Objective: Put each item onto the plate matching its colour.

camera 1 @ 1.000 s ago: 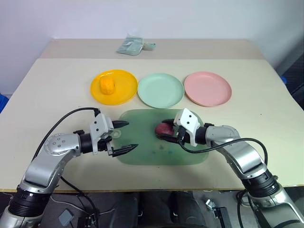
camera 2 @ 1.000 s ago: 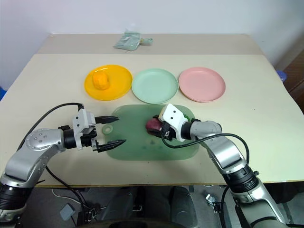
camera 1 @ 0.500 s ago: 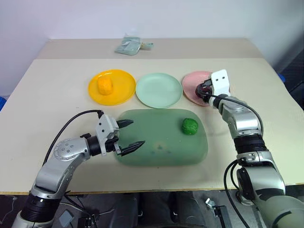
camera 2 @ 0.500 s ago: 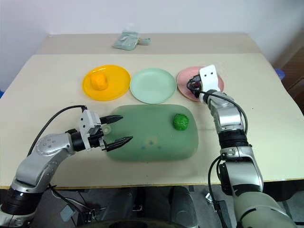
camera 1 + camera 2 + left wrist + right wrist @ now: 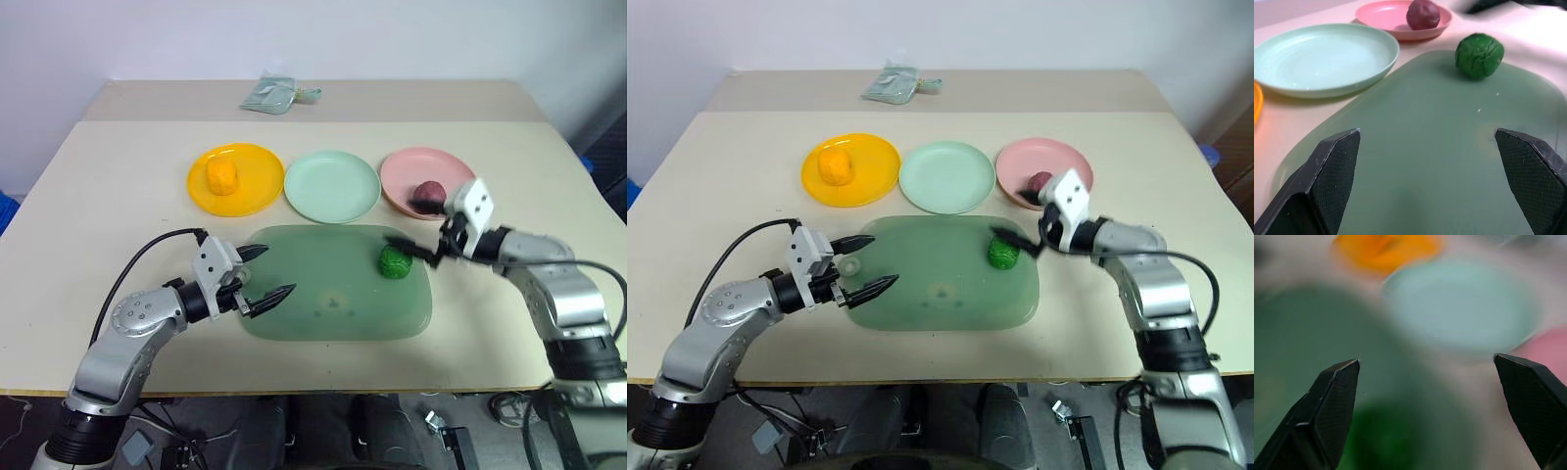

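maroon item [image 5: 427, 190] now on pink plate [image 5: 403, 166], right fingers [image 5: 404, 244] spread

Both arms are shiny silver metal with round joints and black bands. Each wrist has a white boxy block. The left gripper [image 5: 265, 276] and right gripper [image 5: 416, 251] have pointy black fingers. Thin black cables loop along both arms.

Lab-like room, beige table [image 5: 118, 196], blank wall [image 5: 343, 39]

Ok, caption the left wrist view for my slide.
Open left pincer over the green board, facing a green ball, with a maroon ball on the pink plate.
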